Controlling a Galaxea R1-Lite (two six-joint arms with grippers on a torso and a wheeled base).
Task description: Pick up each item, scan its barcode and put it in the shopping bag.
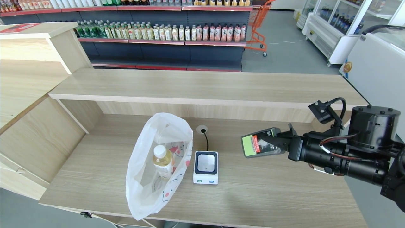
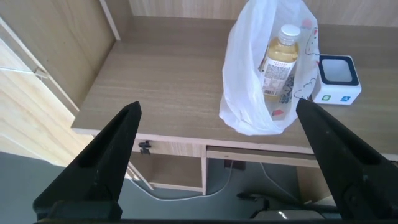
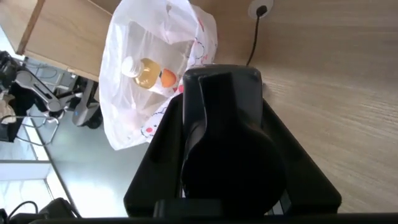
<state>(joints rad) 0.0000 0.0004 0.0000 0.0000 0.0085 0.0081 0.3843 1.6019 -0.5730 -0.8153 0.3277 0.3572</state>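
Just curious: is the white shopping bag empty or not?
Not empty: a bottle of yellow drink stands inside the open shopping bag.

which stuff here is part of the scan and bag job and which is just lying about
Job: dark packet with green and red label in the right gripper; white box scanner with dark glass top; white plastic shopping bag; yellow drink bottle inside it.
Lying about: orange wire shopping cart; shelves of bottled drinks.
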